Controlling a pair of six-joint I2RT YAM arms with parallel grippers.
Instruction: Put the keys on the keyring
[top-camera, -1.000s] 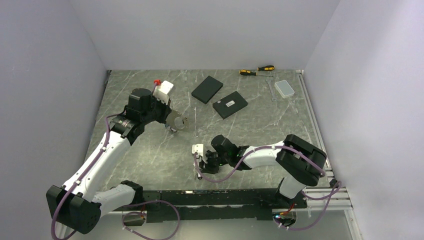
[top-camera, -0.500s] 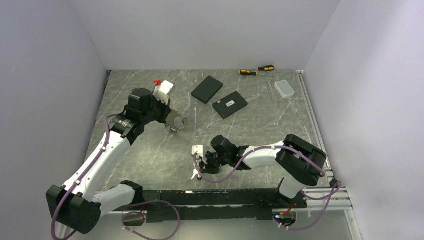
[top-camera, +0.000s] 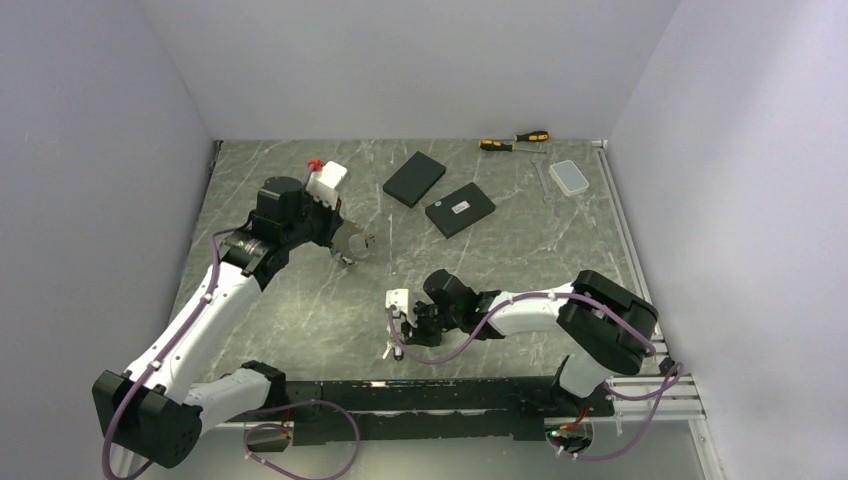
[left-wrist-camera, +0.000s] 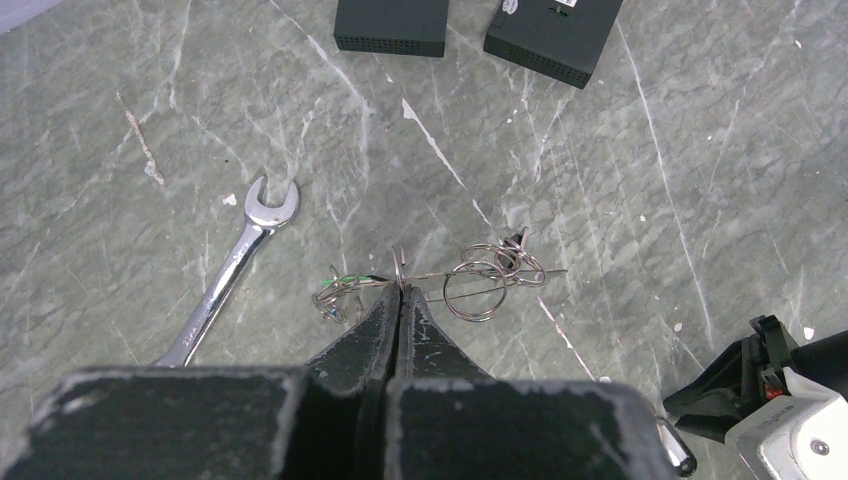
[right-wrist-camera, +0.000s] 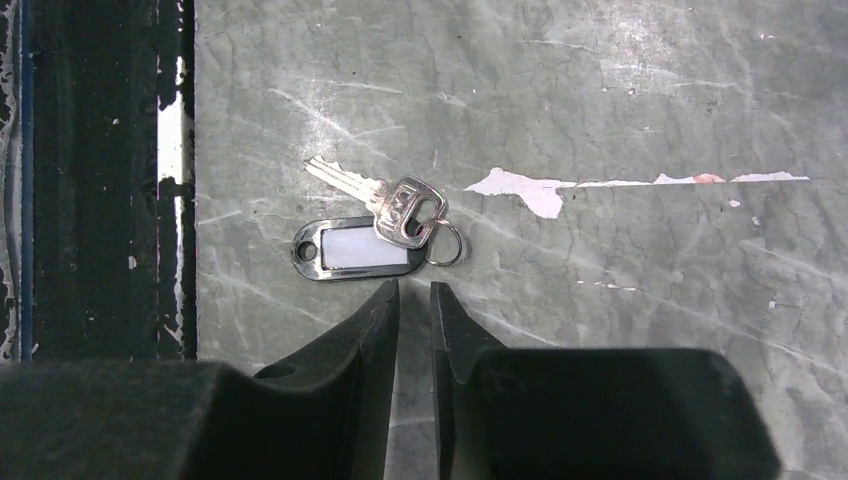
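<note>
- Two claws are out over the grey marbled table, well apart from each other.
- The left claw is pinched right together on the thin grey metal keyring. It holds the loop edge-on, with the wire running out to both sides of the tips.
- On that wire, just to the right of the tips in the wrist view, sit a few small silver split rings with something dark-headed among them. On the other side hangs a small tangle with a glint of green; it is too knotted to make out more.
- The right claw is near the table's front edge, its fingers a narrow gap apart with nothing between them.
- A small silver key lies flat on the table just beyond those tips. A little split ring joins it to a black-rimmed oval plastic tag with a whitish window.
- The finger on the left of the wrist view ends just beside the tag's lower rim; I cannot tell whether it touches.
- The key's head carries stamped marks too small to read.
- A flat black box has a white label at the picture's top edge, also unreadable.
</note>
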